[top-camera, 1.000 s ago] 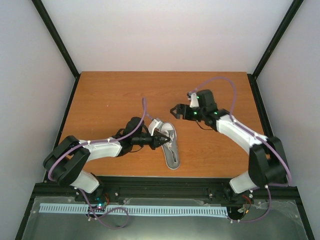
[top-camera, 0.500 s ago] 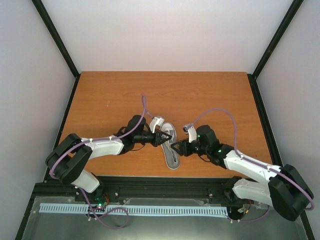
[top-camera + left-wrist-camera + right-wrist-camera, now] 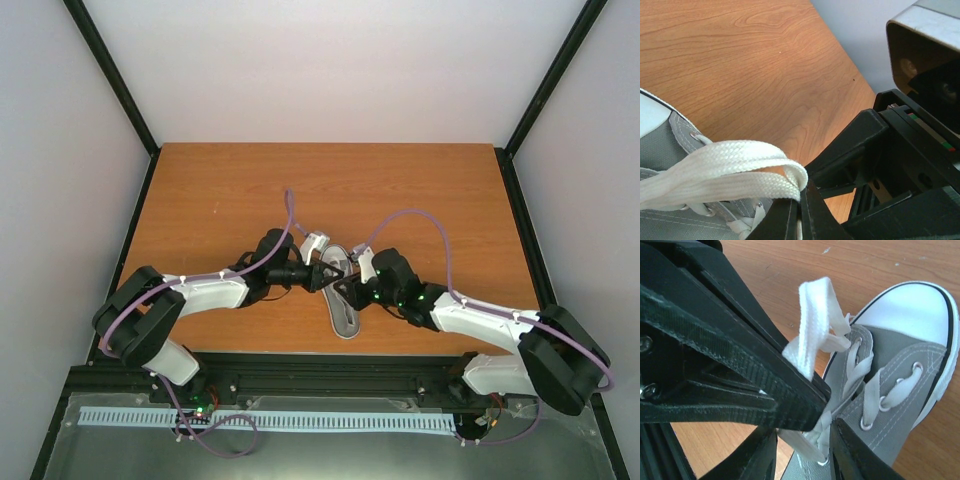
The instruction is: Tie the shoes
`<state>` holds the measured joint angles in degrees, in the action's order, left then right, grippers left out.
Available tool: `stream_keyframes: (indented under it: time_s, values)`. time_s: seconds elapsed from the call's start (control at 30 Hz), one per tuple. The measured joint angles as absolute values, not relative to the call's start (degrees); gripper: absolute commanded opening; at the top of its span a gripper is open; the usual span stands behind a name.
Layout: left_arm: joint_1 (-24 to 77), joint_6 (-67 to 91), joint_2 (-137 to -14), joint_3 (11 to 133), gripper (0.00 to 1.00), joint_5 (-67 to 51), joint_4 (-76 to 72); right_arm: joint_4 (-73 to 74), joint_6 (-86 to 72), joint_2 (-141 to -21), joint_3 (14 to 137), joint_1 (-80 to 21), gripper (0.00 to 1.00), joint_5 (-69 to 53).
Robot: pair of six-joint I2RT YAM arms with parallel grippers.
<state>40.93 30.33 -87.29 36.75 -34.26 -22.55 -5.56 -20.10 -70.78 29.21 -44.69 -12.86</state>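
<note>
- One grey sneaker (image 3: 345,318) on the table (image 3: 220,190); near table edge just in front of the sneaker, wide wood behind and at both sides.
- Left gripper (image 3: 800,200) over the sneaker, pressed together, pinching one white lace loop (image 3: 735,160).
- Right gripper (image 3: 805,462) at the sneaker's right, fingers astride one lace strand (image 3: 807,445); pinched or not, cannot tell.

Grey sneaker (image 3: 905,385) with white toe cap (image 3: 910,310) and white laces (image 3: 725,160) on orange-brown wood-grain table (image 3: 740,60).
</note>
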Motion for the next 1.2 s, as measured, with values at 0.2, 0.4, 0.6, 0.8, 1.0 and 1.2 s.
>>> stream_keyframes:
  time_s: [0.2, 0.4, 0.6, 0.8, 1.0, 1.2]
  values:
    - [40.93, 30.33, -87.29, 37.04, 0.01, -34.24, -22.44, -6.33, -19.03, -72.29, 29.85, -45.28, 0.26, -12.49]
    - [40.93, 30.35, -87.39, 37.32, 0.01, -34.22, -22.35, -6.9, -18.81, -72.6, 29.85, -45.52, 0.08, -12.43]
    - [40.93, 30.33, -87.74, 37.39, 0.01, -33.76, -22.35, -7.51, -19.7, -72.62, 29.85, -45.78, 0.03, -10.46]
    - [40.93, 30.33, -87.79, 37.71, 0.01, -32.51, -22.37, -7.14, -22.06, -72.77, 30.15, -46.39, 0.03, -4.67]
    - [40.93, 30.35, -88.03, 38.02, 0.01, -31.44, -22.55, -6.66, -25.36, -72.79, 30.46, -46.61, 0.03, -1.39]
    - [40.93, 30.35, -88.88, 38.44, 0.01, -31.24, -22.74, -6.28, -27.99, -72.93, 30.5, -46.61, 0.03, 0.34]
